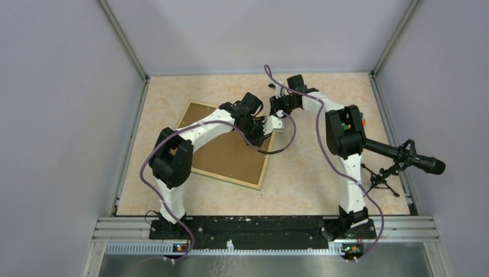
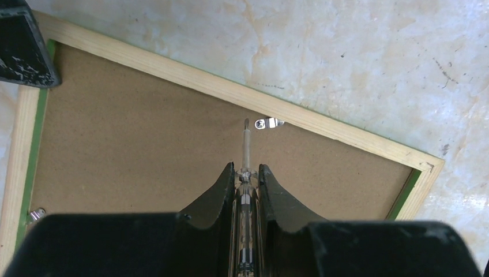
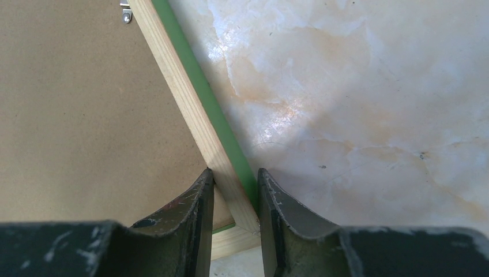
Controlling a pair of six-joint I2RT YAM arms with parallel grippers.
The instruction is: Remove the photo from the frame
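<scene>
Two grips: my right jaws clamp the face-down frame (image 1: 228, 158) by its rail; my left jaws pinch a slim tool (image 2: 247, 144), tip just beside a clip (image 2: 266, 123) ahead. Likely unclipping; next, lever it aside. Photo hidden beneath.

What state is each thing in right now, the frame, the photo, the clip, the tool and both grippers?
frame: flat on the table, brown back up
photo: not visible
metal clip: at the back's edge, beside the tool tip
tool: clamped, pointing at the clip
left gripper: shut on the tool
right gripper: shut on the frame's rail near a corner
</scene>
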